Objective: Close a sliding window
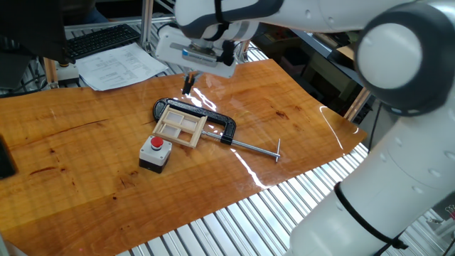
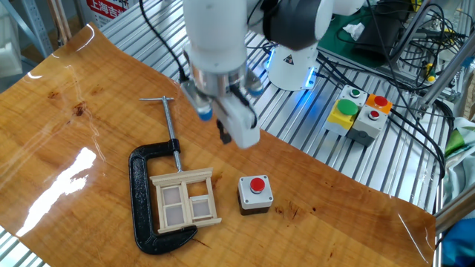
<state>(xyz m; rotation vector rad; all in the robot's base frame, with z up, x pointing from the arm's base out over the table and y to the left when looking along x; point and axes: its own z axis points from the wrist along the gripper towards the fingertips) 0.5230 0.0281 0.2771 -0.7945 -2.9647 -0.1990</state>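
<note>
The sliding window (image 1: 180, 125) is a small pale wooden frame with three panes. It lies flat on top of a black C-clamp (image 1: 229, 128) on the wooden table. In the other fixed view the window (image 2: 185, 200) lies over the clamp's (image 2: 141, 194) bow. My gripper (image 1: 188, 84) hangs above the table just behind the window's far edge, apart from it. Its dark fingers look closed together with nothing between them. In the other fixed view the gripper (image 2: 224, 134) hovers above and to the right of the window.
A grey box with a red button (image 1: 155, 153) stands next to the window; it also shows in the other fixed view (image 2: 255, 191). The clamp's screw rod (image 1: 256, 148) juts right. Papers (image 1: 119, 66) and a keyboard lie behind the table. A button panel (image 2: 360, 113) sits off the table.
</note>
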